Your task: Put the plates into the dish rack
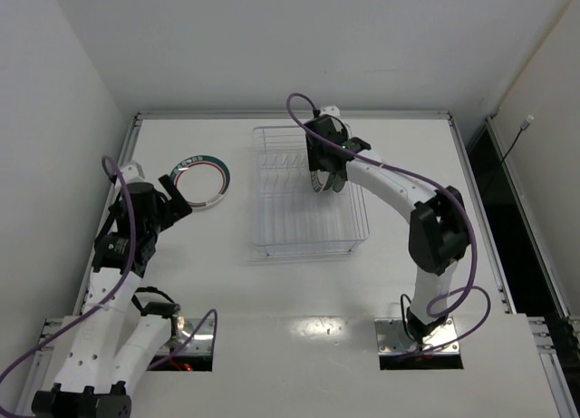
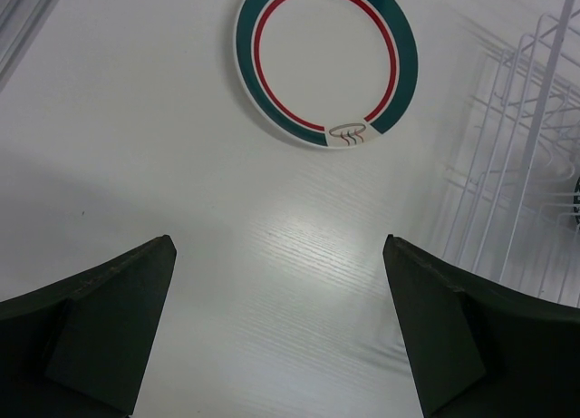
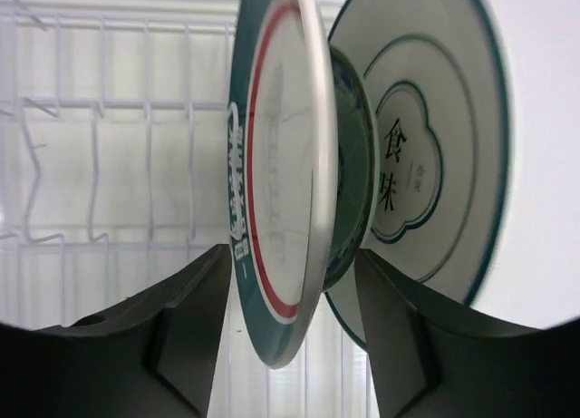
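The step in hand looks like seating a plate in the rack [image 3: 109, 164], and doing it well means lowering it straight down so its bottom edge drops between two tines, and letting go only once the tines carry it. The right claw [image 3: 292, 273] hangs over the far part of the rack, opening around the thickness of a green-rimmed plate [image 3: 272, 164] near its lower edge. This released plate stands on edge, almost edge-on to the wrist camera, with its red-ringed face turned left. Being round, it has no long axis; what matters is that its flat stays upright. Just beside it on the right stands a patterned plate [image 3: 426, 146], its face turned more openly to the camera, so the gap between them is narrow and the opening claw should not drift right. The left claw [image 2: 279, 246] hovers wide open and empty above the table [image 2: 136, 119], with a second green-rimmed plate [image 2: 326, 64] lying flat ahead of it.
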Robot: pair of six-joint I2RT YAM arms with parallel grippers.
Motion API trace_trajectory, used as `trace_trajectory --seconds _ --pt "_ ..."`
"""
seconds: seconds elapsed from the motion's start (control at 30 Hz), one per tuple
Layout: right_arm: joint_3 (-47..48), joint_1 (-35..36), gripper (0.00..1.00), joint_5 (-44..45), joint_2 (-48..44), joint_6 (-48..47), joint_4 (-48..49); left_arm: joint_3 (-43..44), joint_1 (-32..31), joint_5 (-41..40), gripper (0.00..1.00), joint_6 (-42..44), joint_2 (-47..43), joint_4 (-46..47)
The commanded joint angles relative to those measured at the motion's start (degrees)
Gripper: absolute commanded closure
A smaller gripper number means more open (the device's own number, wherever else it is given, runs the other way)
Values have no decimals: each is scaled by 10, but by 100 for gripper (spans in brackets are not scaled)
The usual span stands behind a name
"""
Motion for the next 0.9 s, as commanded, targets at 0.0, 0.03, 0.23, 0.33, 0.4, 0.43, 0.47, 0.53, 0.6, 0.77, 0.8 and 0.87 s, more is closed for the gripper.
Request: trace_trajectory --seconds 0.0,0.03,0.23,0.33,0.4,0.43,0.47,0.53,0.6,0.77,0.8,0.87 --pt "73 2 45 6 -47 1 -36 0 -4 -2 1 9 7 18" --pt "88 8 43 19 -60 1 -68 0 -4 3 1 9 15 18" --pt "113 20 38 -41 -162 17 -112 0 -4 -2 1 -8 65 18" --pt "38 25 37 -105 -257 30 -82 -11 44 43 1 -35 114 30" --pt "-11 25 37 -166 -299 40 -82 -27 74 110 1 -51 129 44" --pt "-26 25 37 -189 -337 57 -93 -41 89 137 1 -60 129 73" --pt "-70 25 37 -214 -361 66 -93 -79 124 166 1 -78 129 93" --pt "-152 31 37 -287 -439 93 -73 -146 161 265 1 -102 129 164" --pt "-193 31 37 -317 -489 111 -68 -186 203 342 1 -117 136 216" --pt "-232 31 37 -328 -597 144 -113 -271 224 393 1 -206 178 416" --pt "-232 31 37 -328 -621 144 -121 -278 224 401 1 -222 189 448" --pt "-232 31 37 -334 -637 144 -146 -283 224 407 1 -264 237 530"
